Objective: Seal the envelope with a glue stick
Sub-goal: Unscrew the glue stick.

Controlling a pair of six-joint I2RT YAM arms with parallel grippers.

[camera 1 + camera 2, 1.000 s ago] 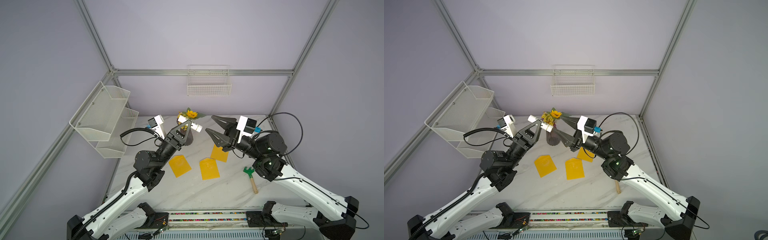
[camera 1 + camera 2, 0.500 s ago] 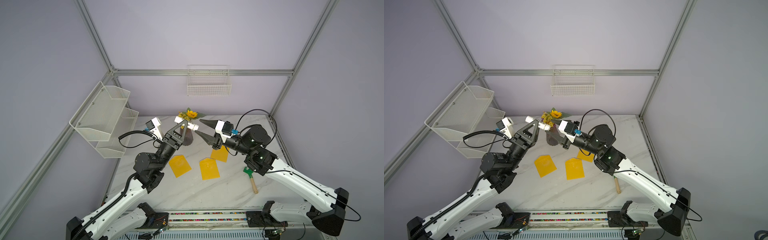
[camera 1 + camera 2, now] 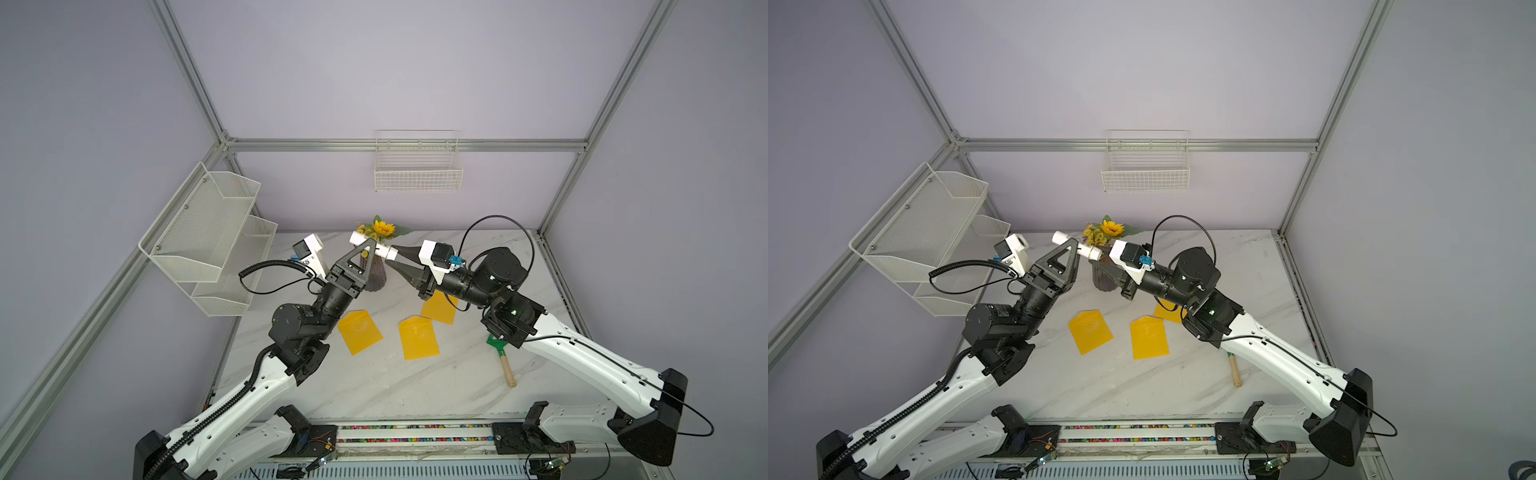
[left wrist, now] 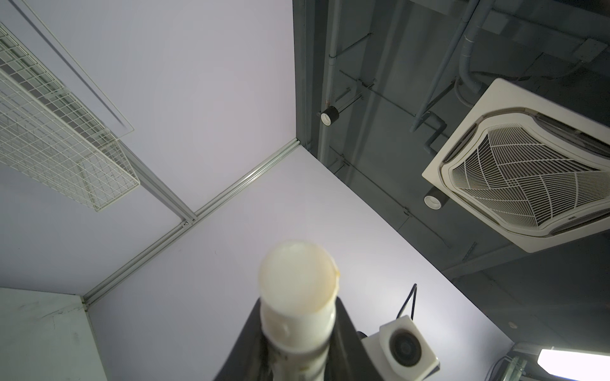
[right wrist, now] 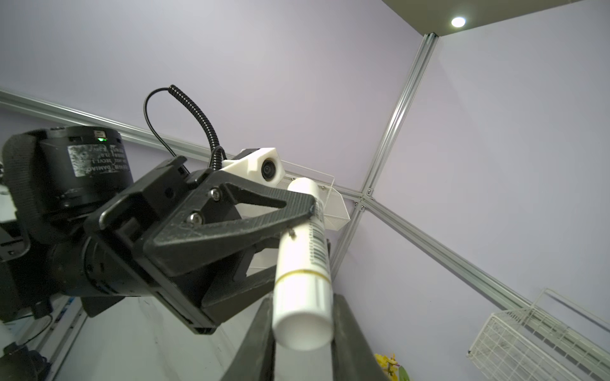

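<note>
The glue stick (image 3: 371,245) (image 3: 1077,245), a white cylinder with a barcode label, hangs in the air above the table's back, near the sunflower. My left gripper (image 3: 368,249) (image 3: 1075,246) is shut on its middle; the left wrist view shows the glue stick (image 4: 297,287) end-on between the dark fingers (image 4: 345,330). My right gripper (image 3: 390,258) (image 5: 302,305) is shut on the glue stick's (image 5: 303,264) cap end, below a thin gold ring. Three yellow envelopes (image 3: 359,332) (image 3: 418,337) (image 3: 439,306) lie flat on the marble table (image 3: 415,386), under the arms.
A dark vase of sunflowers (image 3: 376,274) stands right behind the grippers. A green rake with a wooden handle (image 3: 503,359) lies at the right. A white mesh shelf (image 3: 208,237) hangs on the left wall, a wire basket (image 3: 417,174) on the back wall.
My right gripper has swung left from open, apart from the stick, and closed on its cap end. The left gripper, still holding the stick, has barely moved.
</note>
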